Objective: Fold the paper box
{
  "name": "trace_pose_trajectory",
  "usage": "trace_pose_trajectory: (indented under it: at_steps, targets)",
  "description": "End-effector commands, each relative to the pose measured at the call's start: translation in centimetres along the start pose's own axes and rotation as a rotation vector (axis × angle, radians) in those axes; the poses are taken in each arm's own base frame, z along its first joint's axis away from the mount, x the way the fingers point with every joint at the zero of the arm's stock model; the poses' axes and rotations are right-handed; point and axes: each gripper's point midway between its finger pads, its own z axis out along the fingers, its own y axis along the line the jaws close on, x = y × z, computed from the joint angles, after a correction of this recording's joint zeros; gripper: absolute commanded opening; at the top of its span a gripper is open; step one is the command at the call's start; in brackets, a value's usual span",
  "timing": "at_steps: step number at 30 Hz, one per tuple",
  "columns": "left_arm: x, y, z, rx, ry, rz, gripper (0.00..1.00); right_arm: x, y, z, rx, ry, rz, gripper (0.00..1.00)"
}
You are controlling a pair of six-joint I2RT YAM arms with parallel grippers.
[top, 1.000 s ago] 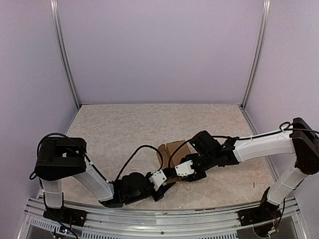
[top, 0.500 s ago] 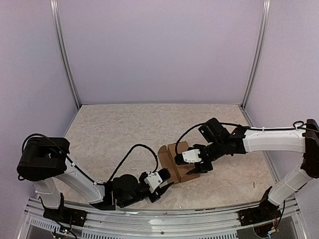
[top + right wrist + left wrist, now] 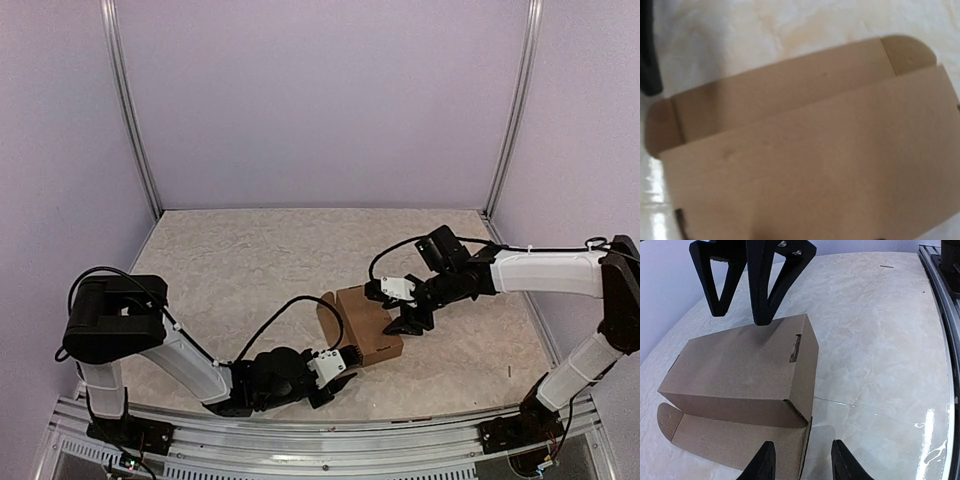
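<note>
One paper box [image 3: 365, 322] lies near the worktop's near edge. Two arms stretch toward it from opposite sides, left gripper [image 3: 803, 445] and right gripper [image 3: 738, 315] both spread, holding nothing.

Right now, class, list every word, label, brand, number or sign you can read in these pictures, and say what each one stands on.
No text can be read anywhere.
The plain brown cardboard paper box bears no print on any face that shows.
In the top view, the white housings on the left gripper and the right gripper are too small to show any label.
</note>
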Motion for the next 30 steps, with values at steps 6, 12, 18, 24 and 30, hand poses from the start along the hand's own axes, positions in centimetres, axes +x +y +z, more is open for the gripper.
trace_pose_trajectory:
  at_steps: [6, 12, 18, 24, 30]
  targets:
    - [1.9, -0.1, 1.0, 0.039, 0.067, -0.015, 0.26, 1.8, -2.4, 1.0, 0.066, 0.052, 0.119, 0.62]
    - [2.1, -0.1, 1.3, 0.056, 0.074, -0.036, 0.15, 2.5, -1.4, 1.9, 0.008, 0.066, 0.136, 0.63]
    - [2.1, -0.1, 1.8, 0.064, 0.076, -0.062, 0.07, 3.6, -0.7, 2.9, -0.03, 0.097, 0.135, 0.63]
    - [2.7, 0.6, 1.8, 0.057, 0.089, -0.115, 0.03, 4.6, -0.6, 3.5, -0.032, 0.132, 0.126, 0.63]
    - [3.0, 1.4, 1.3, 0.053, 0.092, -0.156, 0.03, 4.9, -0.5, 3.7, -0.041, 0.138, 0.125, 0.63]
